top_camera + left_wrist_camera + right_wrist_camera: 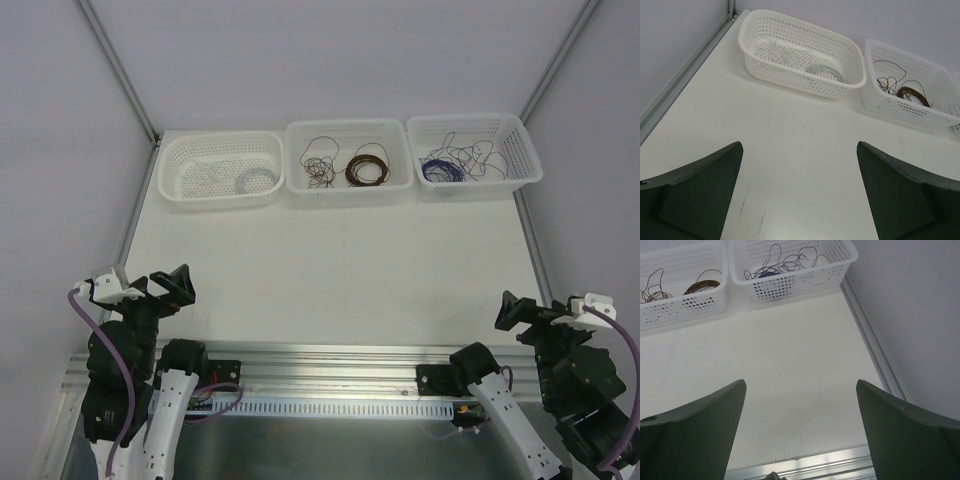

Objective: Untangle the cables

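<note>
Up in the far baskets: cables, loose scribbly loops beside neat coils.
Tools: left tool and right tool both wide, empty, at near bench edge.
Risk: thin loops could snag basket holes, dragging it along.

- The left arm sits folded at the near left; the left tool has its jaws spread wide, nothing between them.
- The right arm sits folded at the near right; the right tool gapes equally wide, empty.
</note>
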Robot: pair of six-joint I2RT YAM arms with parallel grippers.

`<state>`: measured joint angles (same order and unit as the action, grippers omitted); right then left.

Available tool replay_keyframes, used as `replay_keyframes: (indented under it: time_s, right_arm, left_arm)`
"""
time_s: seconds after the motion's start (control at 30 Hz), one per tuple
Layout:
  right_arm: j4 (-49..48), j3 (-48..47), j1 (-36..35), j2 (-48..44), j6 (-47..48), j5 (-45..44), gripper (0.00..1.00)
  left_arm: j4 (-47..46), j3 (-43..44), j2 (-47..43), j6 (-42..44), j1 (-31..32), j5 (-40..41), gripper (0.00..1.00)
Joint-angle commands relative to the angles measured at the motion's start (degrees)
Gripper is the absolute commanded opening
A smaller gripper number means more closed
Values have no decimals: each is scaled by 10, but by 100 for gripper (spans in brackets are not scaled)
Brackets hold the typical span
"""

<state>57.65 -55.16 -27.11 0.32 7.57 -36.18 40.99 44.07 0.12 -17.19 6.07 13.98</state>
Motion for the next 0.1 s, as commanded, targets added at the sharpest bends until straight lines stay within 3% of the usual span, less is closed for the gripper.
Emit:
replay_keyframes:
  time_s: [0.0, 0.07]
  right_arm:
    - [-19, -7, -3, -30, 5, 4, 97]
    - [-20, -9, -3, -30, 3, 5, 97]
  left_arm:
    - [-23, -6, -90, -9, 3, -7, 99]
    - [-23, -7, -90, -14, 3, -8, 99]
